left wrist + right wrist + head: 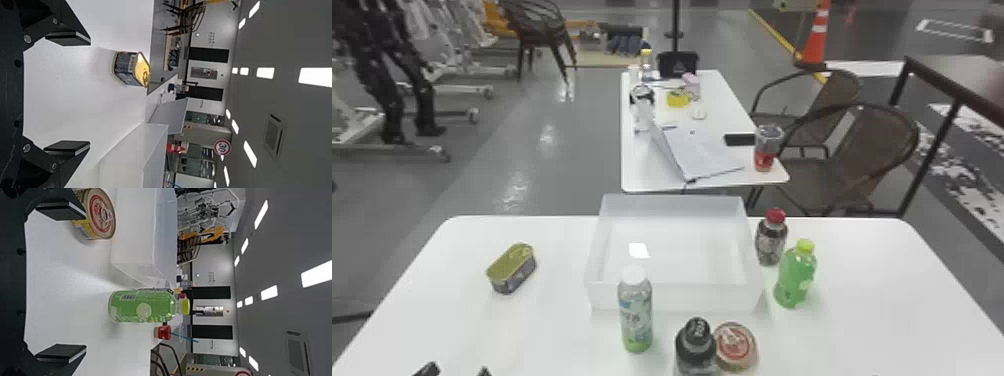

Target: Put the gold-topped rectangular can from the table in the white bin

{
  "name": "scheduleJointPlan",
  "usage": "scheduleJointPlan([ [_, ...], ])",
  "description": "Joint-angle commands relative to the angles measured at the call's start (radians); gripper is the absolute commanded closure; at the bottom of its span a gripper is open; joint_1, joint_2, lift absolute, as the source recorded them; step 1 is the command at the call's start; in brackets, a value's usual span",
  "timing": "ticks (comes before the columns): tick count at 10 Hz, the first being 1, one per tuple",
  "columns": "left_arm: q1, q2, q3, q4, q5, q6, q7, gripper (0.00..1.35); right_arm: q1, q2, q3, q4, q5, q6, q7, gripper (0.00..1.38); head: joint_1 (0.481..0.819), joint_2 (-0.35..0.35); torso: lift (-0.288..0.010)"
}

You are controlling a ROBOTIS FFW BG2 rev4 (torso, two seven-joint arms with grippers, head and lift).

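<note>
Left claw [456,371] is part open, can [512,269] sitting left of the bin [692,297], bottle [636,320] and tin [738,347] out front.

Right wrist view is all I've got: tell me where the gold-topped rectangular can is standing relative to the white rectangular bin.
Observer: In the head view, the gold-topped rectangular can stands on the white table, to the left of the white rectangular bin.

Operator: Now report on the left gripper, the one with two flat black fingers, and whether it has the can.

Observer: In the left wrist view, the left gripper is open and empty, with the can standing out beyond its fingertips.
</note>
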Motion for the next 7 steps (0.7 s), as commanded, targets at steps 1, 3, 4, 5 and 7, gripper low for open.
scheduleJointPlan([
  [1,-0.002,-0.003,-0.001,0.001,0.000,-0.001,-0.002,0.35,0.000,0.001,0.000,0.001,-0.003,0.000,0.000,0.11,0.549,0.000,-0.100],
  [3,-0.002,-0.003,-0.003,0.000,0.000,0.000,0.000,0.35,0.002,0.001,0.000,0.004,-0.011,0.000,0.000,0.11,0.549,0.000,-0.100],
  [4,-0.002,-0.003,-0.003,0.001,0.002,0.003,0.000,0.35,0.002,0.001,0.000,0.004,-0.011,0.000,0.000,0.11,0.549,0.000,-0.100],
  [5,-0.002,-0.003,-0.003,0.001,0.002,0.006,0.000,0.35,0.000,0.001,0.000,0.004,-0.011,0.000,0.000,0.11,0.549,0.000,-0.100],
  [7,-0.002,-0.003,-0.003,0.000,0.002,0.005,0.000,0.35,0.002,0.001,0.000,0.004,-0.011,0.000,0.000,0.11,0.549,0.000,-0.100],
])
